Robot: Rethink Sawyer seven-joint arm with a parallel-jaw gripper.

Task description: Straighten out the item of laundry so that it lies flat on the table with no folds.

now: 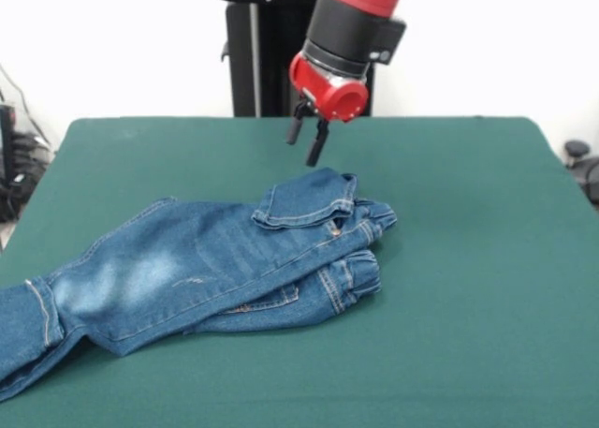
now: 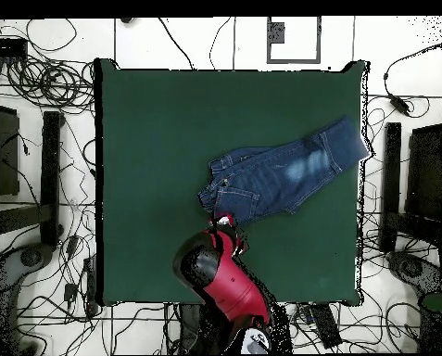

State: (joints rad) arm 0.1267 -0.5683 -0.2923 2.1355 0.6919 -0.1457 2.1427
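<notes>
The black two-fingered gripper (image 1: 310, 136) at the end of the red and black arm (image 1: 349, 36) hangs clear of the cloth, its fingers parted with an open gap between them and nothing held. It hovers well above the table's surface beside the waistband end of the small blue denim jeans (image 1: 201, 269) — near the garment, not touching it. In the overhead view the gripper (image 2: 226, 222) sits at the edge of the jeans (image 2: 282, 174) nearest the robot. The jeans lie on the large dark green felt-like table (image 1: 468, 259), folded over themselves: the waistband corner is turned back and the two legs are stacked — one partly covering the other. The legs run toward one table edge, and in the front view the hems reach it.
</notes>
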